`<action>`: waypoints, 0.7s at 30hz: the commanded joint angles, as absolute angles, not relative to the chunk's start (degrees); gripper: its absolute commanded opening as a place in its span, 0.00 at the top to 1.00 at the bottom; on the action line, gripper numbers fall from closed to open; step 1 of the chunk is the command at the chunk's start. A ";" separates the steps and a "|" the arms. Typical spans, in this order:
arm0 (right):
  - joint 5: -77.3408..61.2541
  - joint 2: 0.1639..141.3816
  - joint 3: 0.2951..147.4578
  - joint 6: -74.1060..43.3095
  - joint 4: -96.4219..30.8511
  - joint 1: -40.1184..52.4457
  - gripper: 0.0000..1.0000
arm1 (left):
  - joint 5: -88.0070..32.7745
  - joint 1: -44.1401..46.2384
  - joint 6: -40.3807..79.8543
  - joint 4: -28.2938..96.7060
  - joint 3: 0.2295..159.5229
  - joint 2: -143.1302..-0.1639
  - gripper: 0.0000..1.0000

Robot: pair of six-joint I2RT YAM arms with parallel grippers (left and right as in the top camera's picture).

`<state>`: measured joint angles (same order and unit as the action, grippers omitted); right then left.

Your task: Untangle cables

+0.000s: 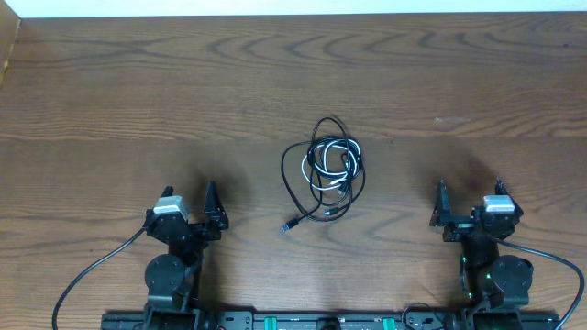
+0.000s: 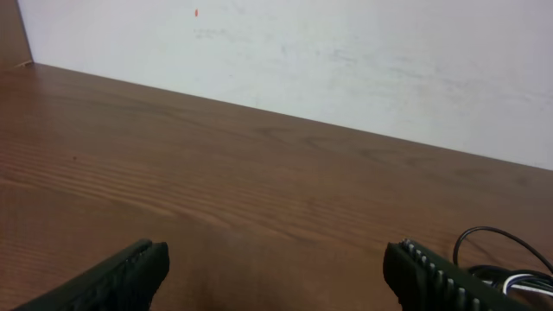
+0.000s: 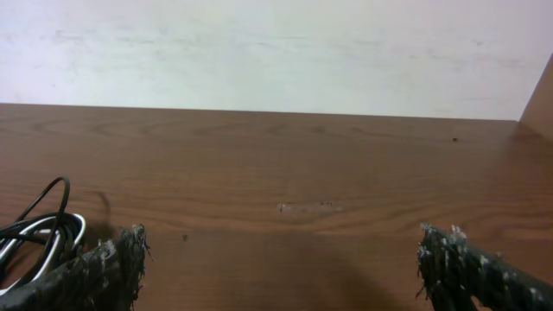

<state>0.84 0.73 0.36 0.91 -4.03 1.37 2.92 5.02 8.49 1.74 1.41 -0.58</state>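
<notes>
The cables [image 1: 326, 170] lie in one tangled pile on the wooden table [image 1: 138, 101], near its middle: thin black loops with a white cord [image 1: 318, 181] wound through them. One black plug end [image 1: 286, 225] trails out to the lower left. My left gripper [image 1: 189, 191] is open and empty, left of and nearer than the pile. My right gripper [image 1: 469, 186] is open and empty, to the pile's right. The left wrist view shows the open jaws [image 2: 276, 259] and the cables [image 2: 501, 263] at the lower right. The right wrist view shows the open jaws [image 3: 281, 250] and the cables [image 3: 39, 229] at the left.
A pale wall [image 2: 346, 60] runs along the table's far edge. A raised wooden side edge [image 1: 9, 46] stands at the far left corner. The thick black arm cables [image 1: 92, 270] hang by each base at the near edge.
</notes>
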 commanded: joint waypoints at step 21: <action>0.25 0.38 0.32 1.80 -4.32 1.54 0.01 | -0.19 4.78 2.98 4.12 14.39 -30.72 0.16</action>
